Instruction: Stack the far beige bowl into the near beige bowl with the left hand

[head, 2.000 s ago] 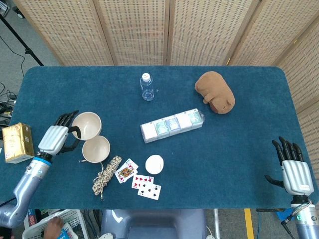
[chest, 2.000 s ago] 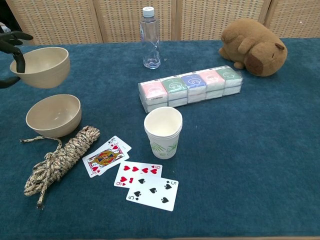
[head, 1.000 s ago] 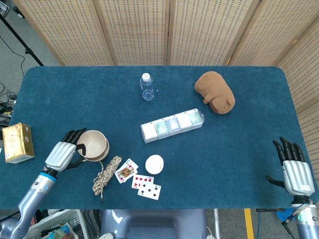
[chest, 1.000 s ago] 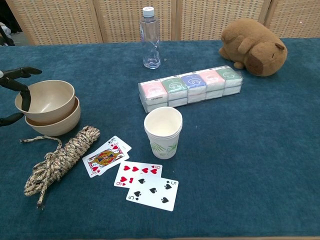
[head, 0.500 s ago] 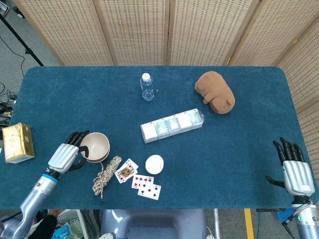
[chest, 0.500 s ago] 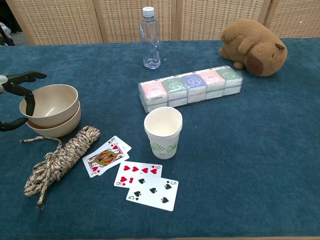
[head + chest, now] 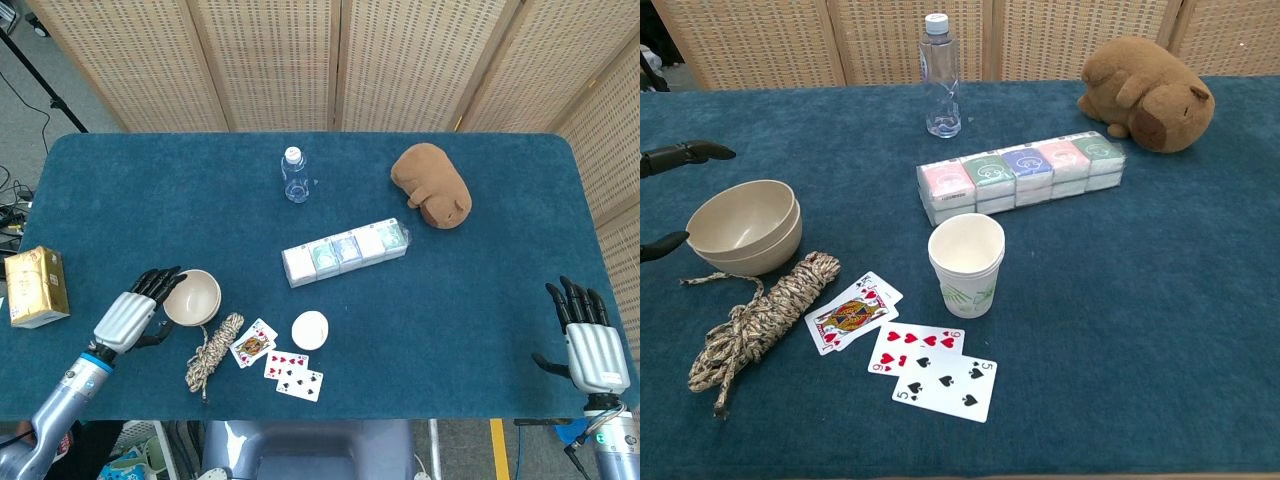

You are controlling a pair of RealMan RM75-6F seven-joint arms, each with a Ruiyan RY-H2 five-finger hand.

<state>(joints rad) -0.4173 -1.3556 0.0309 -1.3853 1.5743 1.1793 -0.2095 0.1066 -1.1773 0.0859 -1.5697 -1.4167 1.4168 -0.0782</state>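
The far beige bowl (image 7: 740,212) sits nested in the near beige bowl (image 7: 758,253), just left of the coiled rope (image 7: 758,318). The left hand (image 7: 130,318) hangs beside them, fingers spread, holding nothing. A careless withdrawal could clip the rim and tip the stack (judging by how near the fingertips are). The right hand (image 7: 589,345) is empty and spread, well apart. Two bowls, four playing cards (image 7: 902,346), one paper cup (image 7: 966,264).

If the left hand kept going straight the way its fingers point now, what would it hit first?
Most likely the stacked beige bowls: the left hand sits open just beside them, fingers aimed at the rim. Depth is hard to judge.
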